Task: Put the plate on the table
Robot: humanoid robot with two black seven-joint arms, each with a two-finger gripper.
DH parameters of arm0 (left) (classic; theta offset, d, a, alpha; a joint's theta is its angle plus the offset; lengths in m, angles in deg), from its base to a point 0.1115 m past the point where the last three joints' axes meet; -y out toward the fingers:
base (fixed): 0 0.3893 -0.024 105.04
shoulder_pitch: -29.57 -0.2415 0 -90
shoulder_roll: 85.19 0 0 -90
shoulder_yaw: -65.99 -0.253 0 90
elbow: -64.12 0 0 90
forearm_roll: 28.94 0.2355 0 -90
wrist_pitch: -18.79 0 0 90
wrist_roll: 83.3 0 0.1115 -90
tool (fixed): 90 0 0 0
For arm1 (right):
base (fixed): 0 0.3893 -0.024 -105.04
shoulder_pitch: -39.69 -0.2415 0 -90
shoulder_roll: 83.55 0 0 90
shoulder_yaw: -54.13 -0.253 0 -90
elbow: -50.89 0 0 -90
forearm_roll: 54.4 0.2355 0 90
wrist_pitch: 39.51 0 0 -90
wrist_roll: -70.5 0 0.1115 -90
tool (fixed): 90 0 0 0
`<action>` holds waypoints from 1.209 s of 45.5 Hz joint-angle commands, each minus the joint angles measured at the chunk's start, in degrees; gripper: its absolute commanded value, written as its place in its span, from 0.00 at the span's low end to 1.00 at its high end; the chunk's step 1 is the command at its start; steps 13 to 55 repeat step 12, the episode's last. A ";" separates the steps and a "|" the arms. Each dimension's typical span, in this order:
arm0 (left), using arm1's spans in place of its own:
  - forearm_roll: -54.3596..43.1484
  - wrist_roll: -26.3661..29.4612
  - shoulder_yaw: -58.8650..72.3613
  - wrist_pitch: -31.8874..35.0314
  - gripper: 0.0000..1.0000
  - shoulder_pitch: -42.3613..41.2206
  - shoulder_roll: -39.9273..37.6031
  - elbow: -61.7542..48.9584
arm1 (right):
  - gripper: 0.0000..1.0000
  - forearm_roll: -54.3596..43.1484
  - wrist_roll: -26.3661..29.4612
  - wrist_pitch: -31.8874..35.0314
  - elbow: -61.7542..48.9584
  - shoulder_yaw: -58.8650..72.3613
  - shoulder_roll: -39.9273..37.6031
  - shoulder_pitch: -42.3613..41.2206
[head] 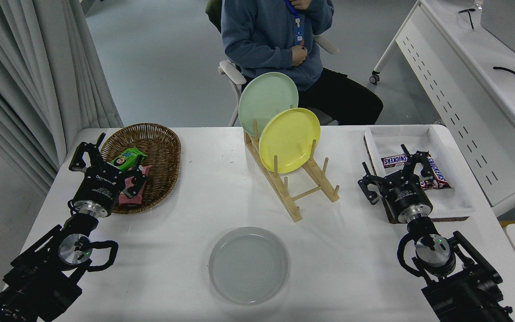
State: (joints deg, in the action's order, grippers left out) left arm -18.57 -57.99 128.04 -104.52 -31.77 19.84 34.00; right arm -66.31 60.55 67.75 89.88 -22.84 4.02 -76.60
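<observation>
High head view – looking down, over table (186,232)

Pale curtains (29,67) hang left, grey floor (159,53) behind, seemingly a white desk (476,76) right.

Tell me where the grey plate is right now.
The grey plate lies flat on the table near its front edge, centred between both arms, just in front of the wooden rack.

grey-white plate (248,265) flat on table (351,250)
</observation>
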 commanded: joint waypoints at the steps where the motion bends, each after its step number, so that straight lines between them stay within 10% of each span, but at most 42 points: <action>1: 0.01 0.00 0.01 0.00 1.00 0.08 0.00 0.06 | 0.99 0.05 0.01 -0.13 -0.41 0.06 -0.82 -0.60; 55: 0.01 0.00 0.01 0.00 1.00 0.00 0.00 -0.02 | 1.00 0.05 -0.08 -0.13 -0.67 0.06 -1.00 -1.30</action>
